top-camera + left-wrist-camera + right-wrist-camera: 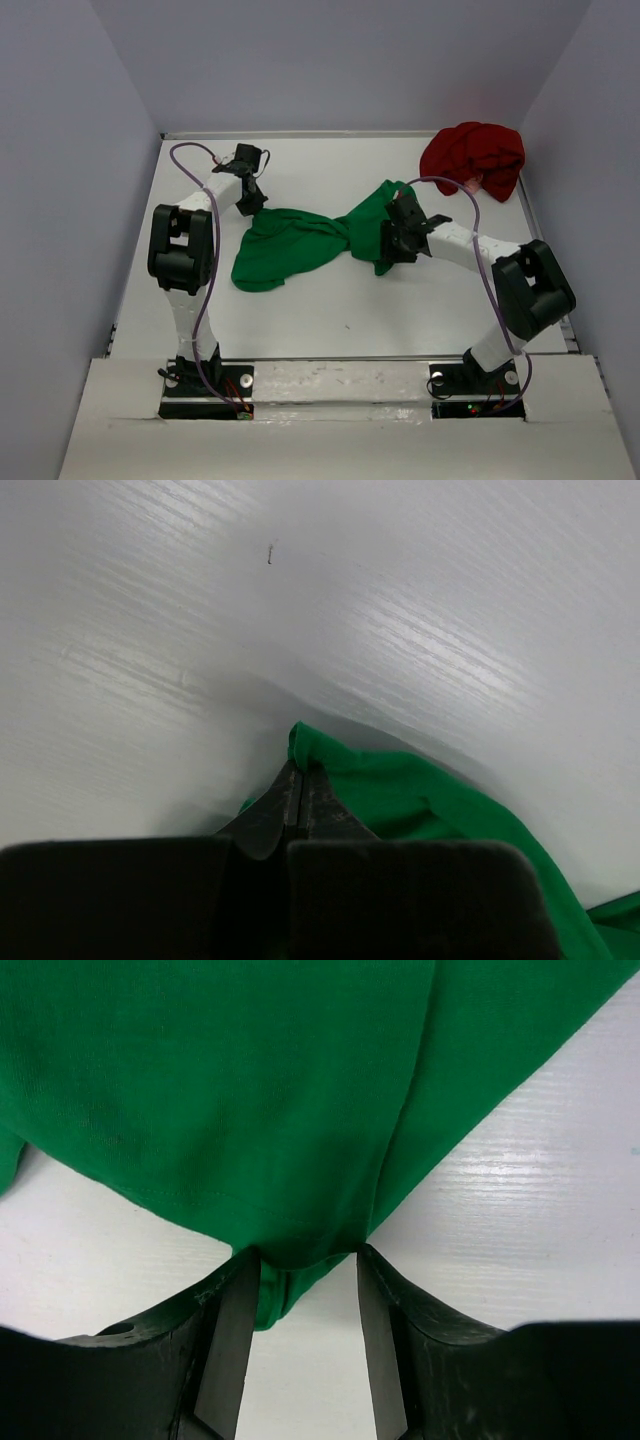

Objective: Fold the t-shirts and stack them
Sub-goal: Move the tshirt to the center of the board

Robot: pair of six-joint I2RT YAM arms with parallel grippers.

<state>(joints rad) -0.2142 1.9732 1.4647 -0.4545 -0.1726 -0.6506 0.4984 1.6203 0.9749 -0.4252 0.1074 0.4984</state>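
While pinched, green t-shirt (300, 245) twisted, rumpled

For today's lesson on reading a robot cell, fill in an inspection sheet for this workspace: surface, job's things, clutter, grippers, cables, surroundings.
Surface: white table, bare where no cloth lies.
Job's things: green t-shirt unfolded, twisted mid-table between the arms; red t-shirt bunched in the far right corner, apart from the green one.
Clutter: nothing seen.
Grippers: left gripper shut on the green t-shirt's edge; right gripper jaws apart, a fold of green cloth between them, not clamped.
Cables: a purple cable loops along each arm.
Surroundings: plain grey walls on three sides.
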